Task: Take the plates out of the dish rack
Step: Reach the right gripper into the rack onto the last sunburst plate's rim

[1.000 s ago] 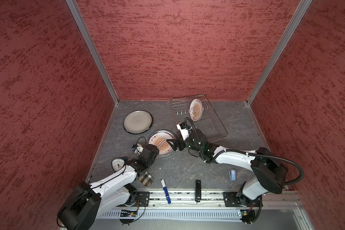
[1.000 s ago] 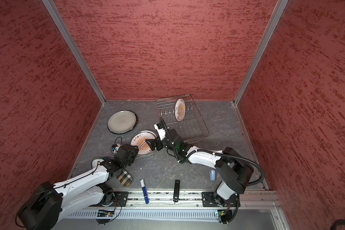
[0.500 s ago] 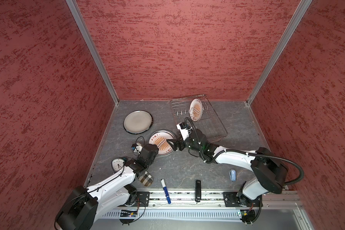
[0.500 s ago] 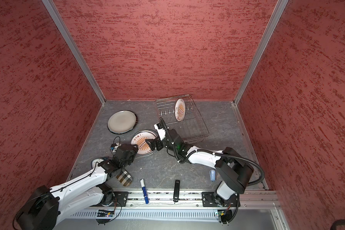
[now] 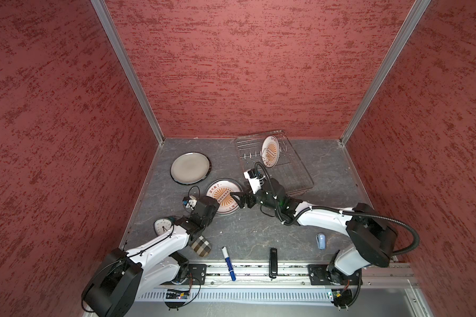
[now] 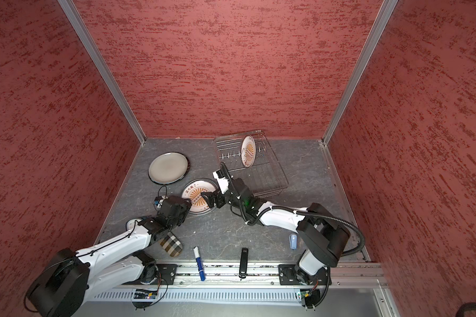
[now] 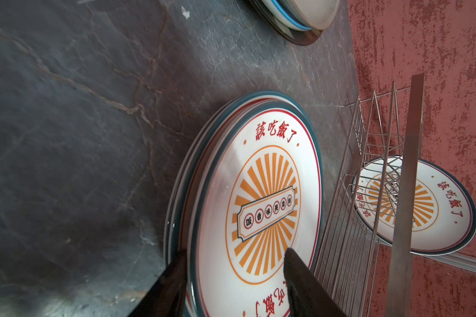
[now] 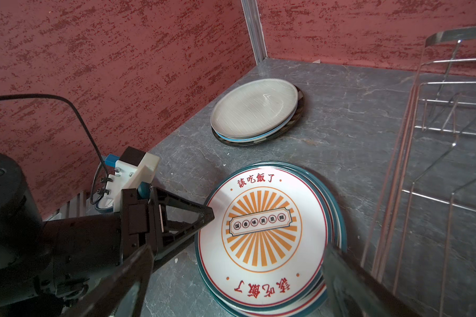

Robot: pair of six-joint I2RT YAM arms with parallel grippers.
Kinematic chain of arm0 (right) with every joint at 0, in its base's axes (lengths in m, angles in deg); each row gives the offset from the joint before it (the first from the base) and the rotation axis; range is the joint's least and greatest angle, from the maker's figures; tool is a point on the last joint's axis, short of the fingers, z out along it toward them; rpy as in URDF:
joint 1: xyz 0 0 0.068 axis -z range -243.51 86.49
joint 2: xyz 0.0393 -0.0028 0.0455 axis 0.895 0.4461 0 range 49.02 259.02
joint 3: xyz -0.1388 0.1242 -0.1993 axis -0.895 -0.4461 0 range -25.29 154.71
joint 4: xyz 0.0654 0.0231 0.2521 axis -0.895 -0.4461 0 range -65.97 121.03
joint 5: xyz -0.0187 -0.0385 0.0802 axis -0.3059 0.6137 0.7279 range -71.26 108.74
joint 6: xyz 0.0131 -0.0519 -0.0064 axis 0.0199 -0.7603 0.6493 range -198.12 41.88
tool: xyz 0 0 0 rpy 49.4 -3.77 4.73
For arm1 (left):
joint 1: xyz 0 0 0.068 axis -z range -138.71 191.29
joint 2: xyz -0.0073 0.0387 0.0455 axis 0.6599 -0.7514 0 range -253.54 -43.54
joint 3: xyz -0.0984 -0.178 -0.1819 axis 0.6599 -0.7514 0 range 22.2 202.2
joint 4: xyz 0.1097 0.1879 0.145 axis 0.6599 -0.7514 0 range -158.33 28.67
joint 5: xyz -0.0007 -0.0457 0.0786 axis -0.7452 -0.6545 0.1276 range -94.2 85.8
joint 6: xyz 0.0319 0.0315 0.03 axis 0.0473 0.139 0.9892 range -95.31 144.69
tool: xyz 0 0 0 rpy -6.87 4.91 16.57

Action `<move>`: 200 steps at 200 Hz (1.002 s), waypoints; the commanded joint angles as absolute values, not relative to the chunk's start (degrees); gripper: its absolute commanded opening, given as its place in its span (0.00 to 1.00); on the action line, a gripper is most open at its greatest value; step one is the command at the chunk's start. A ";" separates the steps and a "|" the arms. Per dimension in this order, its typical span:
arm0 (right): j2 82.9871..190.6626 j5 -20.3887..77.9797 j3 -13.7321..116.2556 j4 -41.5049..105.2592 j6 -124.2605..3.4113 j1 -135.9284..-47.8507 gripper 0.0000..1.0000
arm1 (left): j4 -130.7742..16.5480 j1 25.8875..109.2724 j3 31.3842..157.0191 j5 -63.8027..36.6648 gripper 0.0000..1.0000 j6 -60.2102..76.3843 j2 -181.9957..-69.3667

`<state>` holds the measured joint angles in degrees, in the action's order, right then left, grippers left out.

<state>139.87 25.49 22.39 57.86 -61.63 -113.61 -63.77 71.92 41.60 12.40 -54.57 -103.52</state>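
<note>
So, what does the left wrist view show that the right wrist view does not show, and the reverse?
Only the left wrist view: the sunburst plate standing on edge in the dish rack, and the left gripper with its fingers either side of the rim of the sunburst plate stack. Only the right wrist view: the left gripper seen from outside, and the whole top face of the grey plate. Both: the sunburst plate stack on the table, part of the grey plate, and the rack's wires.
</note>
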 commanded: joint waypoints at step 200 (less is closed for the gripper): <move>134.59 13.49 26.99 51.01 -59.40 -99.35 0.99 | -22.84 79.58 30.03 -0.98 0.99 -19.76 -92.32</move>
